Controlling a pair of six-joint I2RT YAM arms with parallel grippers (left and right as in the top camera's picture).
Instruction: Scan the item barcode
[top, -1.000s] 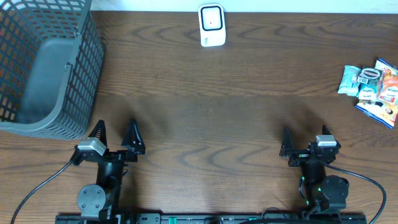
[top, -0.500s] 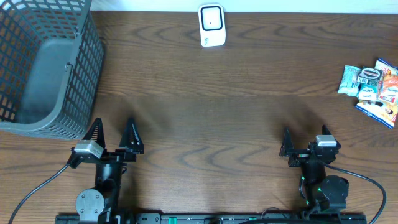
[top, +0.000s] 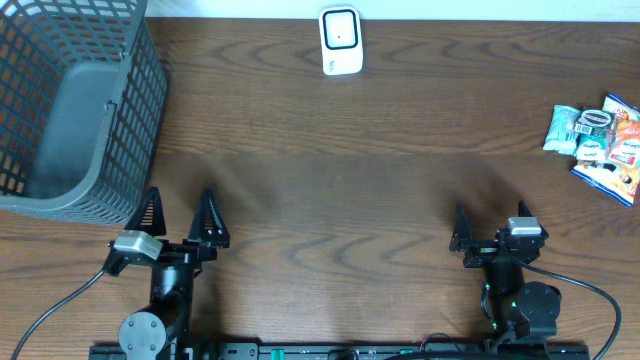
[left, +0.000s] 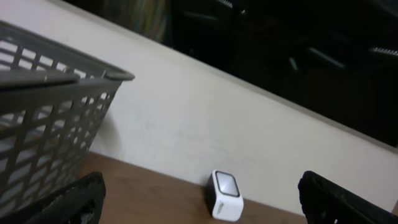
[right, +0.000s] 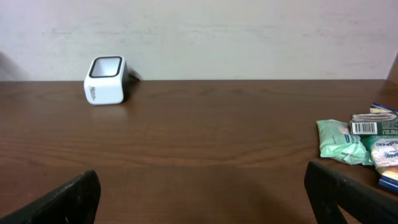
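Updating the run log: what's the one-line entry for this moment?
stage: start, nothing picked | left gripper: open, empty | right gripper: open, empty | snack packets: right edge | scanner: far edge | basket: left

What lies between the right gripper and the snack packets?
Nothing. In the overhead view, only bare table runs from the right gripper to the snack packets.

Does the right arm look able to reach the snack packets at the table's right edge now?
Probably yes: only bare table lies between its open fingers and the snack packets; nothing stands in the way.
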